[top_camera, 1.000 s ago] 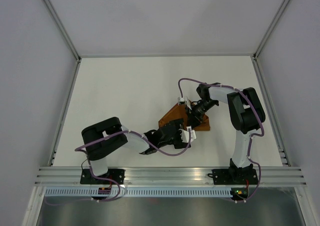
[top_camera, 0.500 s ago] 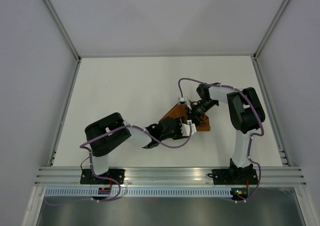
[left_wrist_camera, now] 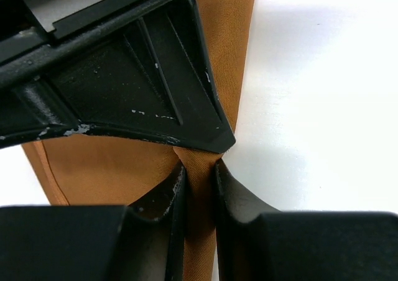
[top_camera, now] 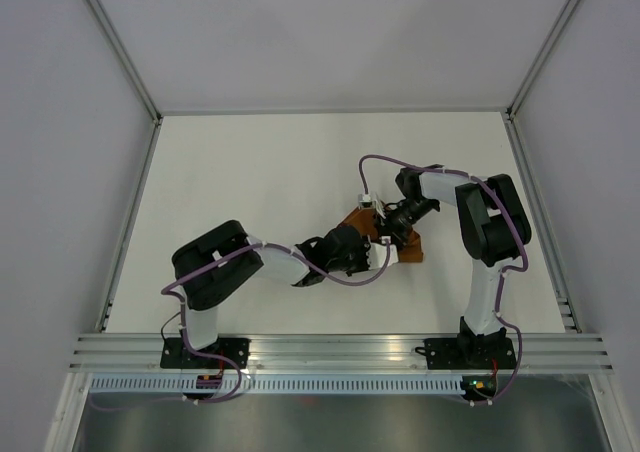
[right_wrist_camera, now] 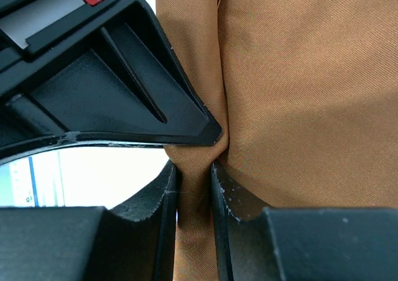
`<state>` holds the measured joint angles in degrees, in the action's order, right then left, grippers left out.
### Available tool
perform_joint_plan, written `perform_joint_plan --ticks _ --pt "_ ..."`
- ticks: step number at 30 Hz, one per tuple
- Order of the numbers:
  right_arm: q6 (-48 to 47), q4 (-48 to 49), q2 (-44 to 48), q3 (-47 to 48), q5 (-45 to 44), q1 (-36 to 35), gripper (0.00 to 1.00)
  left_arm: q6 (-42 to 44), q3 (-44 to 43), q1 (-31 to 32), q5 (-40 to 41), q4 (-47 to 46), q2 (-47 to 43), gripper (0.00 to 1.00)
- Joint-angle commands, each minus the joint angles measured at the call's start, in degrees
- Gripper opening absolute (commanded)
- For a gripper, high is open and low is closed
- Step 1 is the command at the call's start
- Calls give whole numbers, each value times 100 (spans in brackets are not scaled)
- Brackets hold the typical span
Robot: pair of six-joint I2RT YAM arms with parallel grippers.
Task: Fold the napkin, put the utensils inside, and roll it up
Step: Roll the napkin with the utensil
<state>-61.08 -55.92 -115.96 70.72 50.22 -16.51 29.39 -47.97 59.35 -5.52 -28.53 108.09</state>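
The left gripper (left_wrist_camera: pixel 198 164) is closed to a narrow slit on a raised ridge of the napkin (left_wrist_camera: pixel 118 169). The thin rust-orange cloth is pinched between its black fingers (left_wrist_camera: pixel 163 201) and runs down through the gap. The right gripper (right_wrist_camera: pixel 194 163) is shut just as tightly on another pleat of the same cloth, which is drawn into a tight vertical fold where it passes between its scuffed black pads (right_wrist_camera: pixel 236 197). Around both pinch points the fabric is plain and finely woven. It lies in smooth layers with a straight folded edge in the right wrist view, and shows a hemmed edge against the white table (left_wrist_camera: pixel 323 107) in the left wrist view. From above, the napkin is a small bunched orange shape right of the table's centre. The two grippers meet over it, the left arm reaching in from the near left and the right arm curling back from the far right.
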Motion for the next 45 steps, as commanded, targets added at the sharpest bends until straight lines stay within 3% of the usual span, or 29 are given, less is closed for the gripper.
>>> perform_joint_plan --ticks 1,2,3,6,10,14,18,21,30,33,38,45 --pt "-194 319 -331 -234 -1005 -98 5 -590 -81 -186 -809 1244 423 2" --pt "-194 319 -278 -243 -1005 -89 10 -679 -99 -222 -915 1280 432 2" --pt "-176 345 -147 -243 -953 -80 20 -845 -108 -318 -1177 1332 423 2" --pt "-62 397 204 -269 -821 -28 34 -1075 -204 -459 -1626 1525 467 2" --pt "332 853 846 -479 -776 95 44 -1409 -406 -670 -2022 1868 686 2" --pt "1070 1960 1680 -1032 -1057 184 51 -1576 -766 -776 -2357 2404 915 2" --pt "1651 3110 2620 -1657 -1277 324 54 -1892 -907 -951 -2778 2510 1082 2" --pt "1652 3429 3165 -2061 -1269 385 55 -2050 -916 -1083 -3042 2511 1187 2" --pt "1090 3624 4502 -3187 -989 386 58 -2420 -1671 -1374 -3474 3459 1873 2" --pt "1071 3544 4757 -3354 -838 394 58 -2525 -1795 -1400 -3482 3627 2022 2" --pt "1871 4300 4584 -3390 -1699 429 59 -2666 -1795 -1435 -3456 3636 2093 2" --pt "1161 3538 4318 -3213 -1103 597 58 -2877 -1892 -1549 -3333 3758 2189 2"
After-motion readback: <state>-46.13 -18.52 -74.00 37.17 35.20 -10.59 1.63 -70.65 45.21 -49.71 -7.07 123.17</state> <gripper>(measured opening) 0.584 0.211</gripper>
